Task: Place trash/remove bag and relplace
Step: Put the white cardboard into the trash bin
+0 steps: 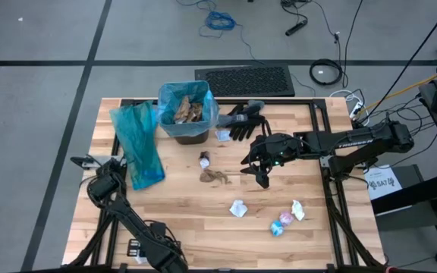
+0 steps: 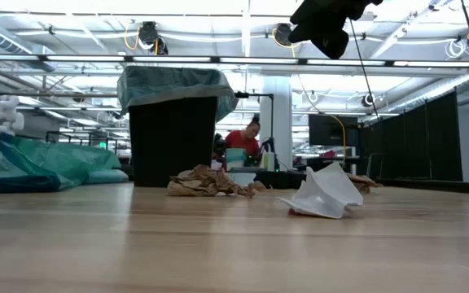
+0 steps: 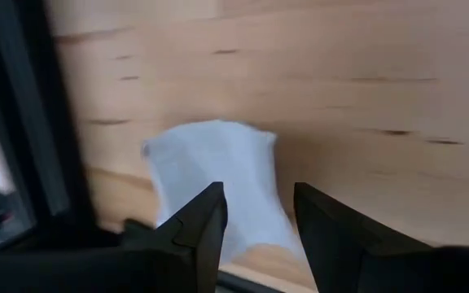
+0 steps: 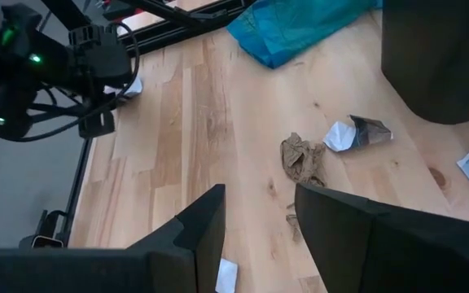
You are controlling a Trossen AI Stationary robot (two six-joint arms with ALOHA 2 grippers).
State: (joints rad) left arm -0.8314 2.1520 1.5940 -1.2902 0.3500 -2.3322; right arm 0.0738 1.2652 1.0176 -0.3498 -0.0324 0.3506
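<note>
My right claw hangs above the middle of the bench, fingers apart and empty, with the crumpled brown paper just toward nine o'clock from it. My left claw sits low near the bench's front edge, toward seven to eight o'clock, fingers apart over a white scrap lying there; nothing is gripped.

The job looks only partly done. The black bin at twelve o'clock wears its teal liner and already holds brown paper scraps, so some trash is in. Still loose on the bench: the brown wad, a small dark-and-white piece just beyond it, a white piece by the bin's foot, a white crumple toward six o'clock, and a white scrap beside a blue-pink wrapper toward five o'clock. Black gloves lie right of the bin. A spare teal bag lies flat at ten o'clock, so pulling the full liner and fitting the fresh one is, I judge, all still ahead.
</note>
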